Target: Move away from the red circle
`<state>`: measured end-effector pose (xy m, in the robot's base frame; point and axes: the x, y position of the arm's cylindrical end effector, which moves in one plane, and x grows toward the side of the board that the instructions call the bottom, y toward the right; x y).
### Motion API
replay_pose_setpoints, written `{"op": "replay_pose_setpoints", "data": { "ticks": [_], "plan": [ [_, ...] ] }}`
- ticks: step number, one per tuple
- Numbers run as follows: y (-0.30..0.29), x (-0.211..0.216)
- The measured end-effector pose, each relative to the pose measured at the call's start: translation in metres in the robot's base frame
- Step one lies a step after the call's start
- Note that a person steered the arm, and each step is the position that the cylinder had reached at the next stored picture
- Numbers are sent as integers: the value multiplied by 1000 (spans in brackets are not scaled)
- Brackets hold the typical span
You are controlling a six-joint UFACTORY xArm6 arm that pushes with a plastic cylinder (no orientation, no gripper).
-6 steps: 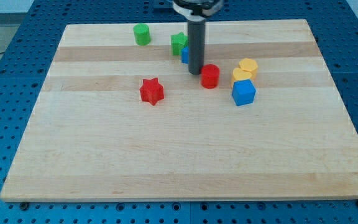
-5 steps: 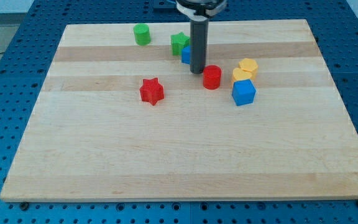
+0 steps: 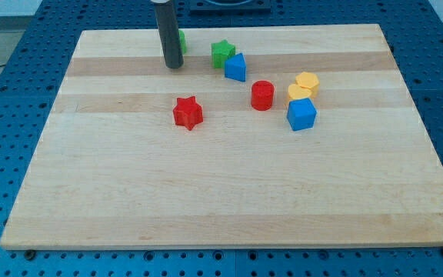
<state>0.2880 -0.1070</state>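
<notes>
The red circle (image 3: 262, 95) stands on the wooden board (image 3: 229, 192) right of centre near the view's top. My tip (image 3: 174, 66) rests on the board well to its left and a little higher in the view. The rod hides most of a green block (image 3: 182, 40) just behind it. A green star (image 3: 222, 53) and a blue triangular block (image 3: 236, 68) lie between my tip and the red circle.
A red star (image 3: 188, 112) lies below my tip. Right of the red circle sit a yellow hexagon (image 3: 308, 80), a second yellow block (image 3: 299, 93) and a blue cube (image 3: 301, 114), close together.
My tip has moved from beside the red circle's left edge to the upper left, past the blue and green blocks. The blocks have not moved.
</notes>
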Motion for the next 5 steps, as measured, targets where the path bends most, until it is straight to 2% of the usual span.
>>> {"op": "replay_pose_setpoints", "data": {
  "ticks": [1, 2, 3, 4, 5],
  "plan": [
    [-37, 0],
    [-100, 0],
    [-121, 5],
    [-143, 52],
    [-86, 120]
  ]
}}
